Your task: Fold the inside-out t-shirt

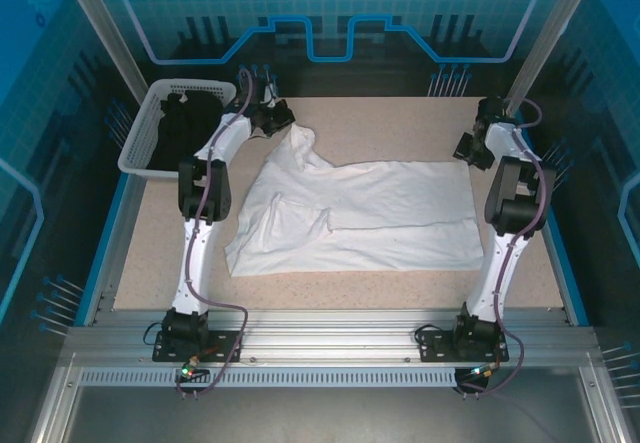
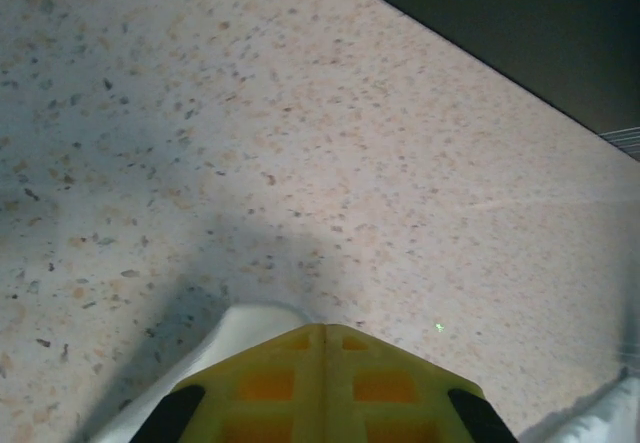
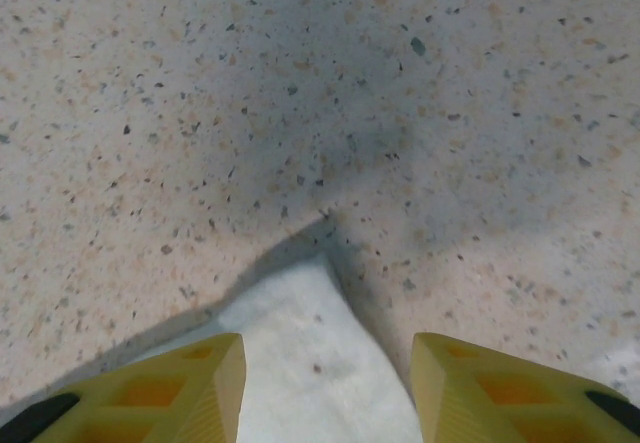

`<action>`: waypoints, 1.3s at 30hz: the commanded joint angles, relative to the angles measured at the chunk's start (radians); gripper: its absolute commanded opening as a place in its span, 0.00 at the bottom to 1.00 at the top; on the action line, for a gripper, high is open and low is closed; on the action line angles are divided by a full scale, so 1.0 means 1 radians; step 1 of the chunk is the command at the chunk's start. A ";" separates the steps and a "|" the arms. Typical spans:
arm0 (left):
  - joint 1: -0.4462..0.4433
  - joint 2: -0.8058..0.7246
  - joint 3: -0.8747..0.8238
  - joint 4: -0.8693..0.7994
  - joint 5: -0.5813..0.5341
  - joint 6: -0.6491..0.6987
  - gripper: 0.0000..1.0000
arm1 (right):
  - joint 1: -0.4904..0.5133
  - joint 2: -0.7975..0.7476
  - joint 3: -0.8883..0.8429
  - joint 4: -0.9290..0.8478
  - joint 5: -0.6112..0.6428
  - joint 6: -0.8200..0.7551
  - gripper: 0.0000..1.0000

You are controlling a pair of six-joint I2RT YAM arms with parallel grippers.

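Note:
The inside-out t-shirt [image 1: 380,213] is white and wrinkled, spread across the middle of the table. Its far left corner is pulled up into a peak toward my left gripper [image 1: 283,118]. In the left wrist view the yellow fingers [image 2: 325,328] are pressed together, with a fold of the white cloth [image 2: 235,328] sticking out on their left side. My right gripper [image 1: 463,148] is over the shirt's far right corner. In the right wrist view that gripper [image 3: 328,358] is open, and the pointed corner of the cloth [image 3: 310,333] lies flat on the table between the fingers.
A white basket [image 1: 145,123] holding a black garment [image 1: 185,123] stands at the far left corner, just beyond my left arm. Bare speckled tabletop [image 1: 400,123] stretches behind the shirt. The table's far edge runs close beyond both grippers.

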 commanded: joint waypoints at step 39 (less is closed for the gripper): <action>0.041 -1.157 -1.163 0.077 0.000 -0.179 0.00 | -0.112 -0.353 -0.395 0.300 -0.233 -0.196 0.01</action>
